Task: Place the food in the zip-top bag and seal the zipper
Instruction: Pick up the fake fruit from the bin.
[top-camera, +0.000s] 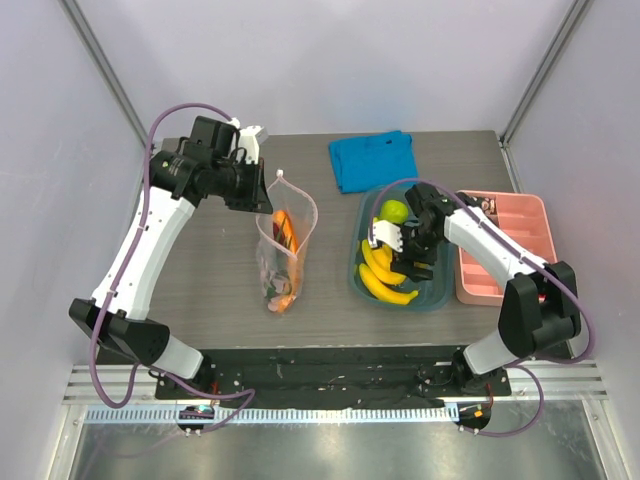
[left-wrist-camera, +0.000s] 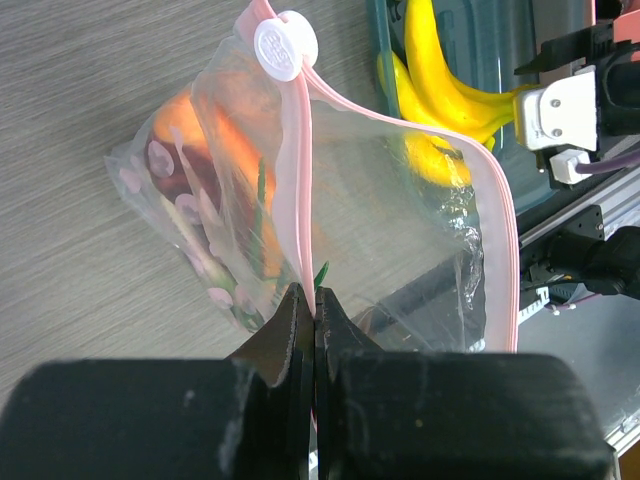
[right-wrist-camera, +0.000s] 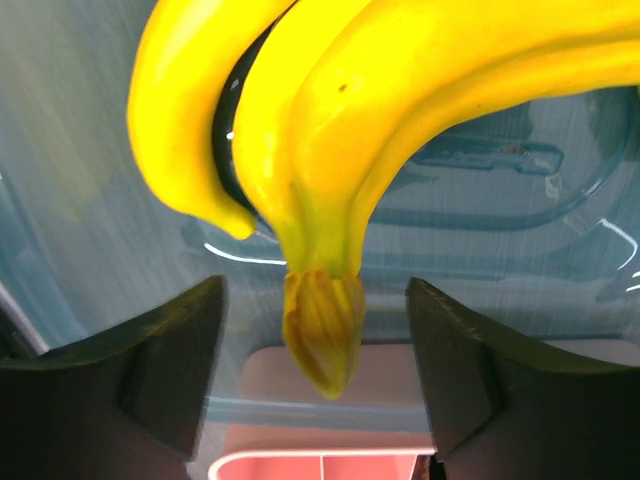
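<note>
Where the left gripper (left-wrist-camera: 313, 305) closes, its jaws are pressed tight on the thin pink zipper strip (left-wrist-camera: 300, 190) of the clear, pink-dotted zip-top bag (left-wrist-camera: 400, 220). The bag hangs over the grey bench (left-wrist-camera: 80, 120), left of the teal plastic tub (top-camera: 357, 280), with its mouth gaping. Inside it are a long orange-red pepper (left-wrist-camera: 230, 140) and a green onion stalk (left-wrist-camera: 262, 190). A round white slider tab (left-wrist-camera: 285, 45) sits at the strip's far end; a raised marking shows on it. The right gripper (right-wrist-camera: 315, 370) has its jaws wide, and the stem of the yellow banana bunch (right-wrist-camera: 330, 130) sits between them untouched, in the tub. A green pear-like fruit (top-camera: 395, 211) lies at the tub's far end.
</note>
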